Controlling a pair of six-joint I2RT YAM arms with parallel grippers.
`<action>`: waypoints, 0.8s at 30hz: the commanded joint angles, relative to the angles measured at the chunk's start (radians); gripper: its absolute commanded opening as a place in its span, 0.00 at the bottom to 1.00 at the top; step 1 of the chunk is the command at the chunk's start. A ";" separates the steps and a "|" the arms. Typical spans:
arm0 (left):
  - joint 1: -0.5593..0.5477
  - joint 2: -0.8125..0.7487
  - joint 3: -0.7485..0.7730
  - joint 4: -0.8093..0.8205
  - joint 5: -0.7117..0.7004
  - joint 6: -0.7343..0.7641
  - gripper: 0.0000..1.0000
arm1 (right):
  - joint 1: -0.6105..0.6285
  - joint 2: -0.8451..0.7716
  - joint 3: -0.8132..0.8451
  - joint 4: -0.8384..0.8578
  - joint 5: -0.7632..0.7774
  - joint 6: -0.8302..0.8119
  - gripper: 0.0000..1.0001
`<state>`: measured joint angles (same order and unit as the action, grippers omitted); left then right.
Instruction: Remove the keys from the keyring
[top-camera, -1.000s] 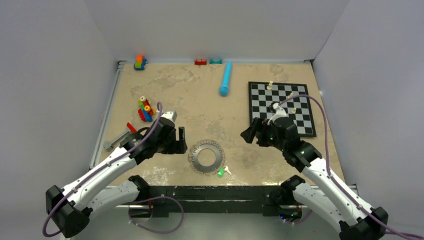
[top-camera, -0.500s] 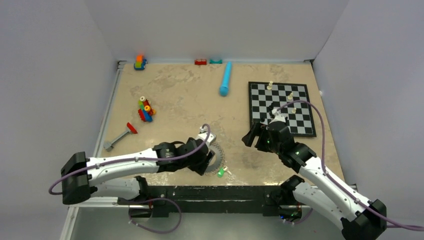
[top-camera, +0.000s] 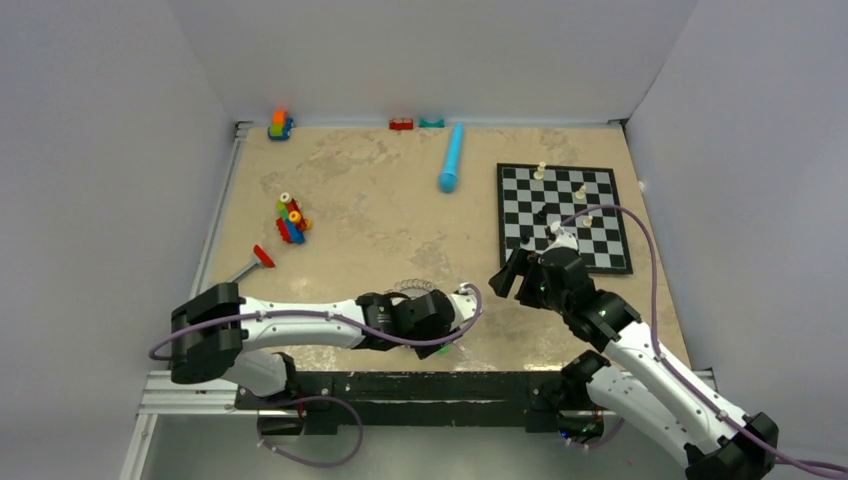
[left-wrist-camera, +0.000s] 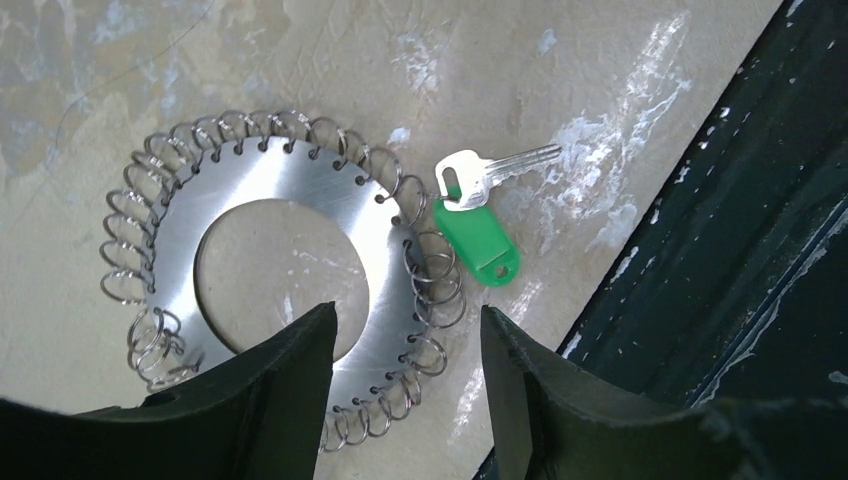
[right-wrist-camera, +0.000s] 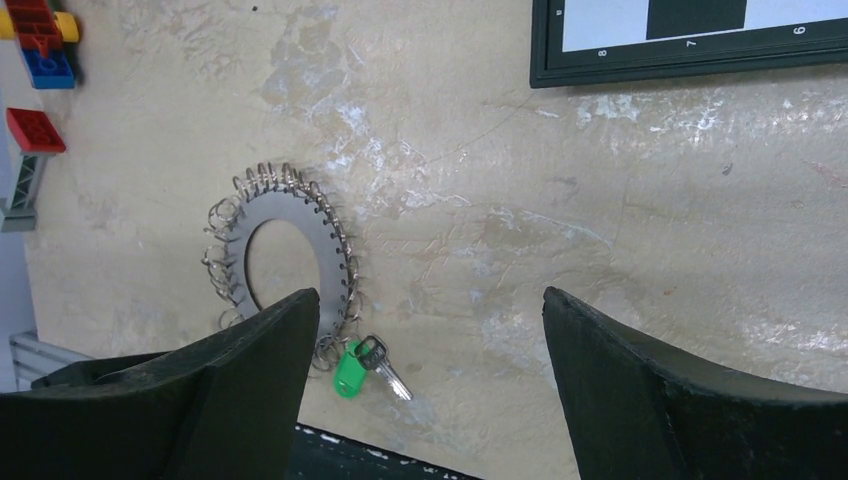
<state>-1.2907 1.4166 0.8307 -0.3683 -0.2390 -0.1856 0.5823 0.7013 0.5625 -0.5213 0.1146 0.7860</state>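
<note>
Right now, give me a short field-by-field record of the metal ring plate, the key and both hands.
plate: flat silver metal disc with centre hole, rimmed with wire loops, lying flat on table
key: one silver key with green plastic tag, at disc's rim, not looped on
left hand: open, over disc's edge, holding nothing
right hand: open, off to the disc's side, holding nothing

key (left-wrist-camera: 497, 172) beside keyring (left-wrist-camera: 300, 190), chessboard (top-camera: 565, 215) behind right

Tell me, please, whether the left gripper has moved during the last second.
Yes: the left gripper swung rightward, from left of the keyring to above its near side.
</note>
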 joint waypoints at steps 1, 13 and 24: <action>-0.002 0.046 0.069 0.064 0.092 0.132 0.59 | 0.004 -0.001 0.035 -0.015 0.022 0.004 0.87; 0.000 0.146 0.102 0.118 0.055 0.207 0.53 | 0.004 -0.028 0.035 -0.033 0.019 0.003 0.87; 0.014 0.202 0.074 0.169 0.038 0.226 0.41 | 0.004 -0.037 0.038 -0.046 0.010 0.002 0.87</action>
<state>-1.2850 1.6096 0.9016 -0.2623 -0.1867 0.0189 0.5823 0.6785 0.5625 -0.5648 0.1139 0.7853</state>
